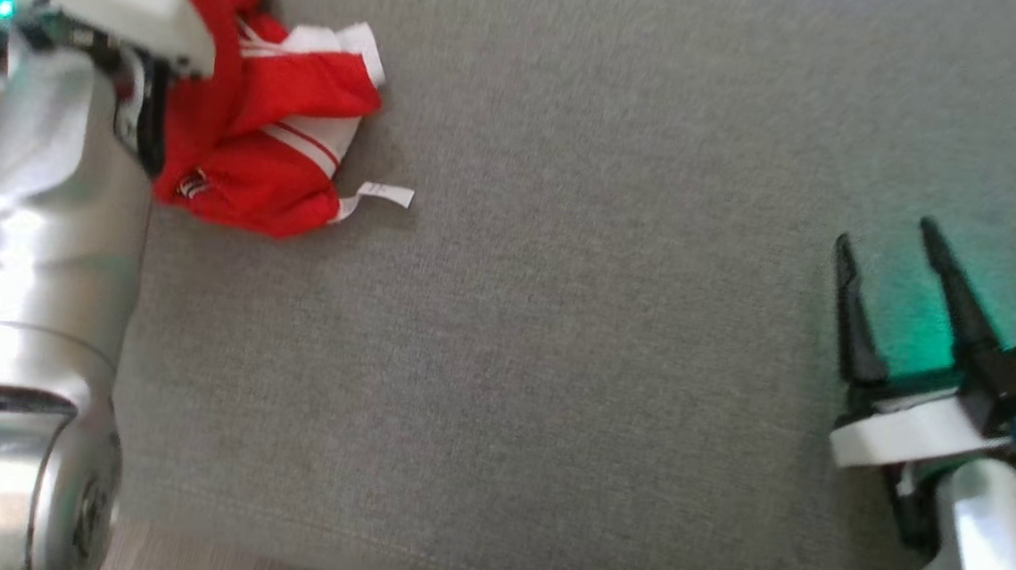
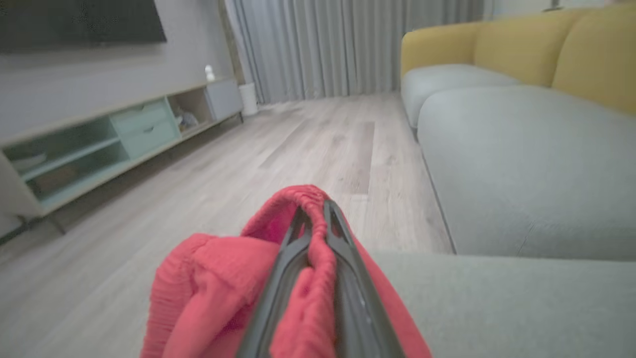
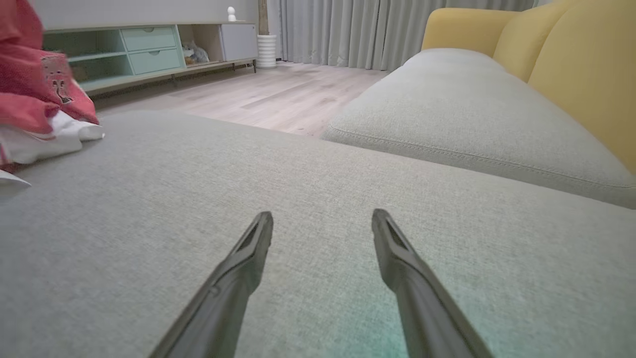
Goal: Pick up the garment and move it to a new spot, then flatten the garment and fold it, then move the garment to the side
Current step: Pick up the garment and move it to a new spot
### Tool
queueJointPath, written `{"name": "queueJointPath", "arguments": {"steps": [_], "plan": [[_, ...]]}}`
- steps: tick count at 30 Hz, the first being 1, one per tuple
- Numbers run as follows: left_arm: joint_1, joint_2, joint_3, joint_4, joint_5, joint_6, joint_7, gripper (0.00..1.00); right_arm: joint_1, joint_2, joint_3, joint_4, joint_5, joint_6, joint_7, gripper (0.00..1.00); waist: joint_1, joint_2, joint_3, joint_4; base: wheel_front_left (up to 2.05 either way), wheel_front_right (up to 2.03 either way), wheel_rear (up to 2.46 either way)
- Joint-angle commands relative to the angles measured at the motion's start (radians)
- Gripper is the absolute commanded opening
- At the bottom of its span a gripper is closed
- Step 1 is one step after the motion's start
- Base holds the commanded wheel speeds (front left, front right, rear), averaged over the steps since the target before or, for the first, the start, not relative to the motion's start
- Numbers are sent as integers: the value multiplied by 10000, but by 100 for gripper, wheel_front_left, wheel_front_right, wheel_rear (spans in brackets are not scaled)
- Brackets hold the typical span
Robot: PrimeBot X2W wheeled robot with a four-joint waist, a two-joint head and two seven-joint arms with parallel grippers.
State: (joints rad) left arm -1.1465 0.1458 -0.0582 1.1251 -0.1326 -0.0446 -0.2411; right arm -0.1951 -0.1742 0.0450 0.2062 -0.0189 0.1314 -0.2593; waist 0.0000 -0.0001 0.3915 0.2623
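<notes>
At upper left of the head view, on the grey cushion (image 1: 558,342), the red-and-white garment (image 1: 277,139) lay crumpled, white tag trailing. Left gripper (image 2: 314,213) was clenched on a gathered red fold of it, cloth pinched between both fingers. Right gripper (image 1: 889,233) was well apart at lower right, jaws spread, holding nothing.

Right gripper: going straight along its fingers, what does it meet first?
Likely the grey cushion itself; the right gripper points low across it, with nothing standing in line. The red garment lies off to the side. Depth unclear.
</notes>
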Motion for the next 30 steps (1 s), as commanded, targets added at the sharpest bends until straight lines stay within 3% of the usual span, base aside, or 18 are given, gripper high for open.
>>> {"name": "queueJointPath", "arguments": {"steps": [1,6,9,17,25,27,30], "plan": [[-473,516,44,-428,100,-28,-134,0,229,82,229,-242,-30,-7,-24,100,0,1,-588,-216,0,0,0],[-917,262,-649,-1532,501,-386,-195,0,630,640,161,-174,-4,-7,-24,100,0,1,-1865,-973,0,0,0],[-1141,-59,-1199,-2455,635,-625,-202,0,1044,969,-30,-219,25,-7,-24,100,0,1,-2713,-1868,0,0,0],[-1441,-533,-2454,-2857,257,-849,-140,0,1551,1222,84,-313,89,-7,-24,100,0,1,-3497,-4284,0,0,0],[-353,-876,-5840,-3698,-1164,-858,-198,0,1594,1237,197,-464,619,-7,-24,100,0,1,-3057,-5694,0,0,0],[777,-836,-7224,-3858,-964,-859,-202,0,1597,1238,200,-464,793,-7,-24,100,0,1,-2837,-5885,0,0,0],[2428,-869,-8056,-3982,-1026,-859,-203,0,1648,1238,193,-464,954,-7,-24,100,0,1,-2610,-5883,0,0,0]]}}
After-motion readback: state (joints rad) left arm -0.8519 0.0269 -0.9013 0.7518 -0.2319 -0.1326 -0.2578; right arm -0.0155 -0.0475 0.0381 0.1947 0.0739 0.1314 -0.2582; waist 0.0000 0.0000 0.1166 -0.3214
